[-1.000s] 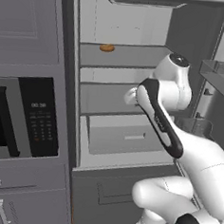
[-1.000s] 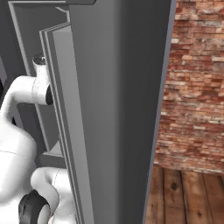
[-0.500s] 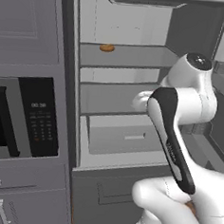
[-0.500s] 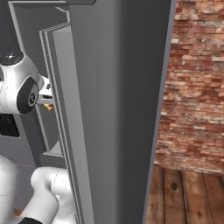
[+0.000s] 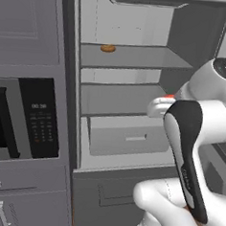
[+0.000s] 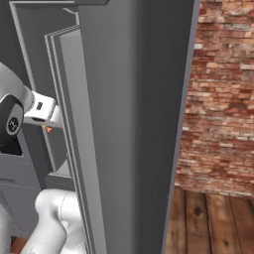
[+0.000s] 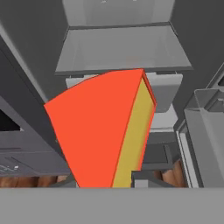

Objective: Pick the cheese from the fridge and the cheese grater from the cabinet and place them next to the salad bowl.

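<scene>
Fridge (image 5: 122, 82) stands open, its bare grey shelves and wide drawer (image 5: 125, 137) leaving free room ahead, the door edge (image 6: 124, 124) close on the arm's right. End effector (image 7: 127, 179) grips the cheese (image 7: 103, 140) out in front of the shelves: a wedge, broad red face, yellow side.

Cheese (image 7: 103, 131) before open fridge (image 5: 131, 87); microwave (image 5: 18, 122) left of fridge

Fridge (image 5: 123, 135) mouth open ahead, middle shelf (image 5: 118, 98) bare; open door (image 6: 124, 124) walls the right flank, microwave (image 5: 23, 117) flanks left; brown food item (image 5: 108, 48) sits on top shelf.
</scene>
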Controlling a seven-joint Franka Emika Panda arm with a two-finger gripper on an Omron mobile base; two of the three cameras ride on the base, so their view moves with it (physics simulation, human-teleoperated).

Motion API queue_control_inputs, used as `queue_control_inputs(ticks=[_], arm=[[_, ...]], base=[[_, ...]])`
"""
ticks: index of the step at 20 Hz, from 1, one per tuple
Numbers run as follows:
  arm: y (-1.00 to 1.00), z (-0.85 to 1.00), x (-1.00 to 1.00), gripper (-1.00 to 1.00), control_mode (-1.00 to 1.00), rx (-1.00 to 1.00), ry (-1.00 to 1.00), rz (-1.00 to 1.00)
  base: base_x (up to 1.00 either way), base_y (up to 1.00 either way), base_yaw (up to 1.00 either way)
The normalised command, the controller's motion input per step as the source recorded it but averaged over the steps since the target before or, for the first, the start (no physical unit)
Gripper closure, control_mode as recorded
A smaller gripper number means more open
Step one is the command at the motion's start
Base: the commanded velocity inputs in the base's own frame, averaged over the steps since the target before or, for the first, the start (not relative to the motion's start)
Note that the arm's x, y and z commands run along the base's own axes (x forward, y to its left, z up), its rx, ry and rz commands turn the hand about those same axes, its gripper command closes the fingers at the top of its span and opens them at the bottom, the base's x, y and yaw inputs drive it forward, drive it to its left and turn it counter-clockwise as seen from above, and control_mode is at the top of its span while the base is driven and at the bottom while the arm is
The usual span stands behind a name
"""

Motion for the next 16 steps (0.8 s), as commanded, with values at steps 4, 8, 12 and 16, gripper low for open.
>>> queue_control_inputs(ticks=[4, 8, 12, 16], arm=[[-0.07, 0.00, -0.02, 1.00, -1.00, 0.00, -0.04, 0.00], [0.00, 0.00, 0.00, 1.00, -1.00, 0.00, 0.00, 0.00], [0.00, 0.00, 0.00, 1.00, -1.00, 0.00, 0.00, 0.00], [0.00, 0.00, 0.00, 1.00, -1.00, 0.00, 0.00, 0.00]], base=[[0.00, 0.00, 0.00], [0.00, 0.00, 0.00], [0.00, 0.00, 0.00], [0.00, 0.00, 0.00]])
